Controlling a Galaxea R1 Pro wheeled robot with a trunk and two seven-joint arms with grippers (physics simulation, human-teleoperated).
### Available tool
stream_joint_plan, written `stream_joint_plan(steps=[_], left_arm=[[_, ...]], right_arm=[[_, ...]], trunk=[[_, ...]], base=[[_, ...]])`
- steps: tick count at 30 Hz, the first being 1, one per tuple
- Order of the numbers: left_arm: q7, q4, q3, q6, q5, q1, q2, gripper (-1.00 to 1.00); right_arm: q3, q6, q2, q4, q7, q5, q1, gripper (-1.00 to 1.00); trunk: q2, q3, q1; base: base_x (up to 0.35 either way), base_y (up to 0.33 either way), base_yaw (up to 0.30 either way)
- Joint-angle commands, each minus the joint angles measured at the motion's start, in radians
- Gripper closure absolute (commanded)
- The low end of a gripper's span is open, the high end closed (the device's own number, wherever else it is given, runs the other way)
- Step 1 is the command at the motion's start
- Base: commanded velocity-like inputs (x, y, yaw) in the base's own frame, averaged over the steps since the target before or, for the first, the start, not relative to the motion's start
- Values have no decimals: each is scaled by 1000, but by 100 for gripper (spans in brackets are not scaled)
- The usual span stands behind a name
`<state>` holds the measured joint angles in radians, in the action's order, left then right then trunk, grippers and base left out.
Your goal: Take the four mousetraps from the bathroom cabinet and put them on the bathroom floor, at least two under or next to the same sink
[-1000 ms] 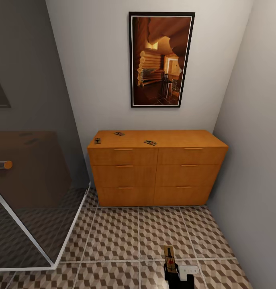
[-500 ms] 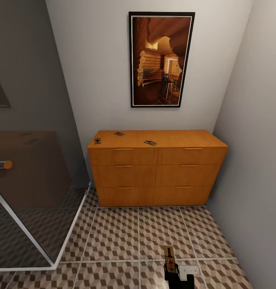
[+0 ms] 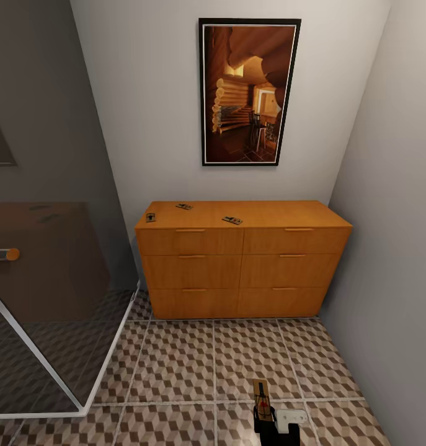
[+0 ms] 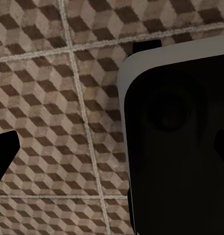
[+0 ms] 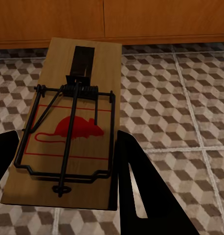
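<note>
One mousetrap (image 5: 68, 132) sits clamped in the right gripper (image 5: 63, 161) above the floor (image 3: 175, 365); it looks light, stiff and thin, best pinched by its board edges, clear of the wire. Three more (image 3: 232, 220) lie on the cabinet (image 3: 244, 260). Whether the left gripper (image 4: 9, 152) is wide or narrow, I cannot tell.

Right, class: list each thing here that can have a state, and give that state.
Cabinet: all six drawers shut.
Three mousetraps on the cabinet top: lying flat, untouched.
Fourth mousetrap: held between the fingers of the right end effector, above the bathroom floor.
</note>
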<state>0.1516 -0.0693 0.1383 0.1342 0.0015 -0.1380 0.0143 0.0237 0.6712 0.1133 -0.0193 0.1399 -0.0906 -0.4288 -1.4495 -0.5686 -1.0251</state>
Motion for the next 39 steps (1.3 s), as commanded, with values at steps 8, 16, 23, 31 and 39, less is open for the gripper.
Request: stream_joint_plan(steps=[8,16,23,31,39], left_arm=[[3,-4,7,7,0,-2,0,-100],[3,-4,7,7,0,-2,0,-100],[3,-4,7,7,0,-2,0,-100],[3,-4,7,7,0,-2,0,-100],[3,-4,7,7,0,-2,0,-100]], right_arm=[[2,2,0,1,5,-8,-1,100],[3,2,0,1,5,-8,-1,100],[2,2,0,1,5,-8,-1,100],[2,2,0,1,5,-8,-1,100],[2,2,0,1,5,-8,-1,100]], trunk=[[-1,-1,0],[-1,-1,0],[-1,-1,0],[-1,-1,0],[-1,-1,0]], base=[[0,0,0],[0,0,0],[0,0,0],[0,0,0],[0,0,0]])
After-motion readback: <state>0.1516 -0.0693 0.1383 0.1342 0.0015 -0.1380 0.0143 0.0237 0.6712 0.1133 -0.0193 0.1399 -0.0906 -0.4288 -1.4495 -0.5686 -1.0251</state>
